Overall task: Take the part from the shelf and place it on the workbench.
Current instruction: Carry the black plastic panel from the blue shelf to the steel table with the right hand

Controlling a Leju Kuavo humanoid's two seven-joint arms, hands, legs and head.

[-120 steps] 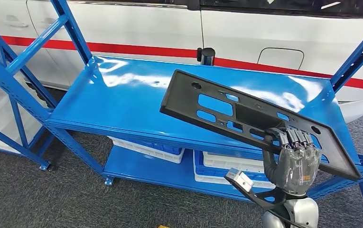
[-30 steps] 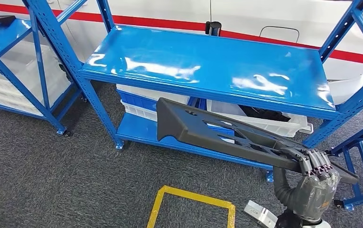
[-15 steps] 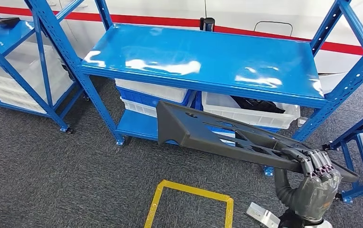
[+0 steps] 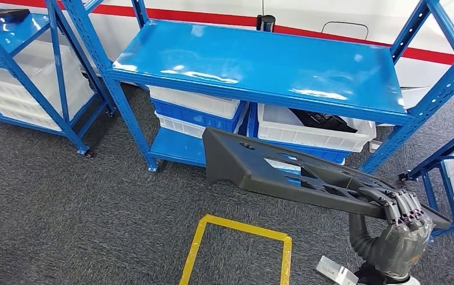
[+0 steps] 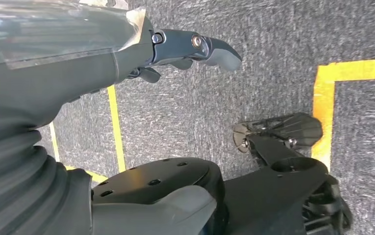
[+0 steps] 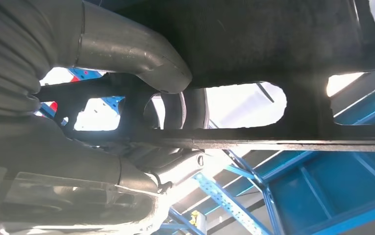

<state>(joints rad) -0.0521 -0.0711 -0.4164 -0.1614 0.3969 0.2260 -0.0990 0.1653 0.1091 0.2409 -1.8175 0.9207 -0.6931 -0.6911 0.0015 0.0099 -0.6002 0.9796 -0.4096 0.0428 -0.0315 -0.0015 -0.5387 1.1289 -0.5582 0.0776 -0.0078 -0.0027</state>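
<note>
A long black plastic part with several cut-outs hangs tilted in front of the blue shelf, clear of its top board. My right hand grips its near end at the lower right, fingers curled over the top edge. From the right wrist the part crosses the picture with my thumb pressed against it. My left hand hangs over the grey carpet, fingers apart and holding nothing.
White and blue bins and a white bin with dark pieces sit on the lower shelf. More blue racks stand at the left and right. A yellow taped square marks the carpet. A white vehicle stands behind.
The whole view has shifted: the shelf now sits farther off and higher. The part, above the shelf board four seconds ago, now hangs in front of it, still in my right hand.
</note>
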